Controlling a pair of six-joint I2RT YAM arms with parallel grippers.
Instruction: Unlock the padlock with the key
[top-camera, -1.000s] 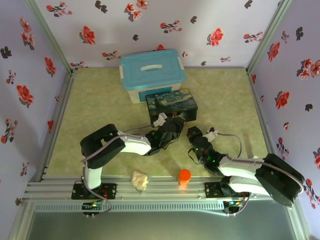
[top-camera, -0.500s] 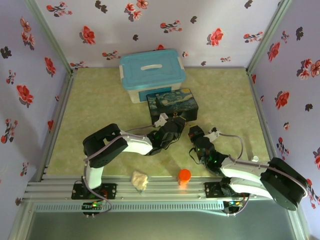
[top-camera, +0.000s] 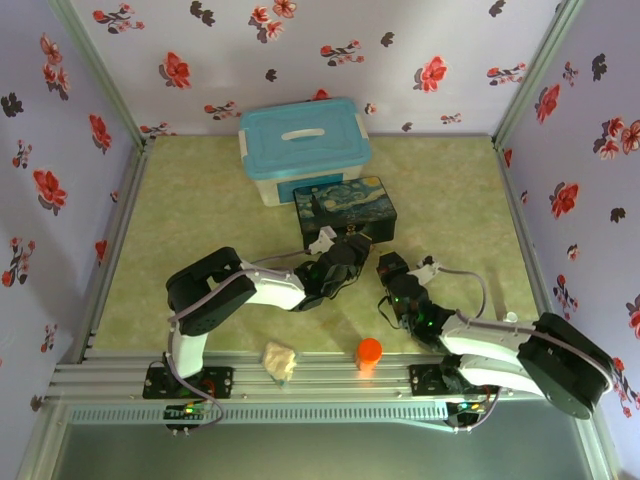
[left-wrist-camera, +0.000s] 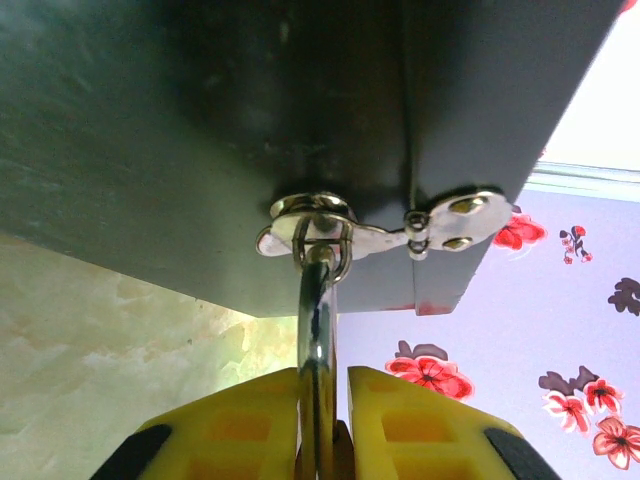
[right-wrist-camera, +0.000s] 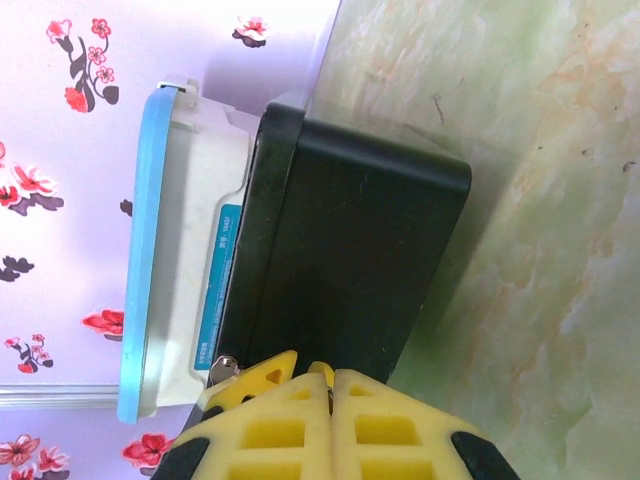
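Two sets of yellow pads closing in at the front of the painted tin (top-camera: 345, 208). Pinching the padlock (left-wrist-camera: 317, 300) by its silver shackle in the left gripper (left-wrist-camera: 322, 375), threading through the tin's hasp (left-wrist-camera: 330, 228) and hiding the brass body between the pads. Pressing the right gripper (right-wrist-camera: 326, 373) together on the key (right-wrist-camera: 328, 390), a dark sliver, near the tin's side. Crowding just behind the tin: a blue-lidded box (top-camera: 304, 148). Lying on the table (top-camera: 200, 200) near the arm bases: an orange cap (top-camera: 369, 350) and a crumpled wad (top-camera: 280, 358).

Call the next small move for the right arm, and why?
Probably ease the right gripper toward the left gripper, lining the key up with the padlock. The left pinches its shackle, which hangs from the hasp of the tin box; the right is shut on a dark sliver, apart from the lock. Its keyhole is hidden.
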